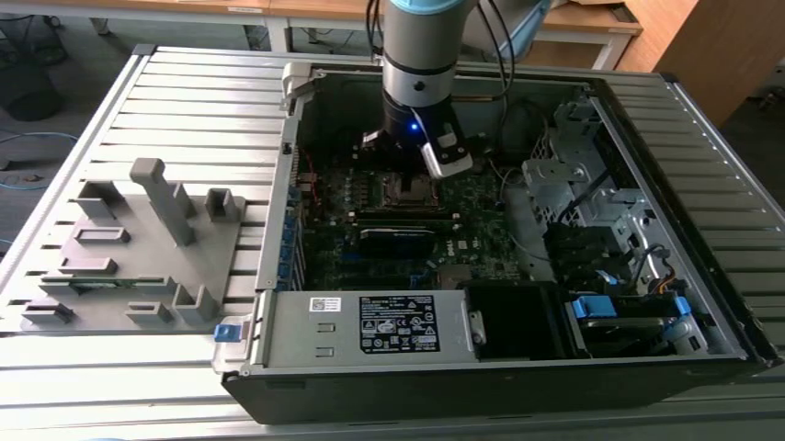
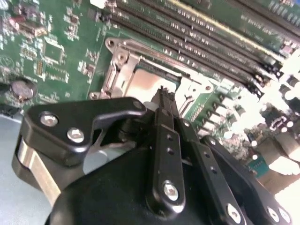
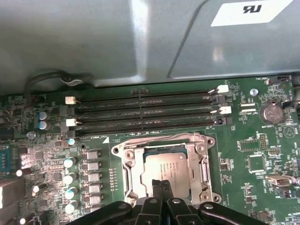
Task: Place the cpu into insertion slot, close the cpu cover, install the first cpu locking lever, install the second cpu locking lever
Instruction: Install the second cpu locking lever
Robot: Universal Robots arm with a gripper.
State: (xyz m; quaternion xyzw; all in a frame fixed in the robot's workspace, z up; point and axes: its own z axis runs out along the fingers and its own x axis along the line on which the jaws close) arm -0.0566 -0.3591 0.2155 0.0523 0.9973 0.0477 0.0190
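In the exterior view my gripper [image 1: 409,176] reaches down into an open computer case and hangs over the insertion slot [image 1: 413,191] on the dark green motherboard. The cpu [image 3: 168,165] lies flat in the insertion slot [image 3: 206,164], its silver-grey top showing through the window of the cpu cover [image 3: 133,174], which lies down over it. A thin metal lever [image 3: 154,138] runs along the slot's edge beside the memory slots. My gripper [image 3: 161,186] is shut, its black fingertips together just above the cpu's near edge. The second wrist view shows the gripper [image 2: 163,93] over the cpu [image 2: 145,82] and cover [image 2: 123,70].
Several long black memory slots [image 3: 145,112] lie beside the socket, with the grey case wall [image 3: 93,42] beyond them. A coin battery [image 3: 270,112] sits on the board. The power supply [image 1: 368,326], drive cage [image 1: 589,211] and cables crowd the case. A grey fixture [image 1: 135,248] stands at the exterior view's left.
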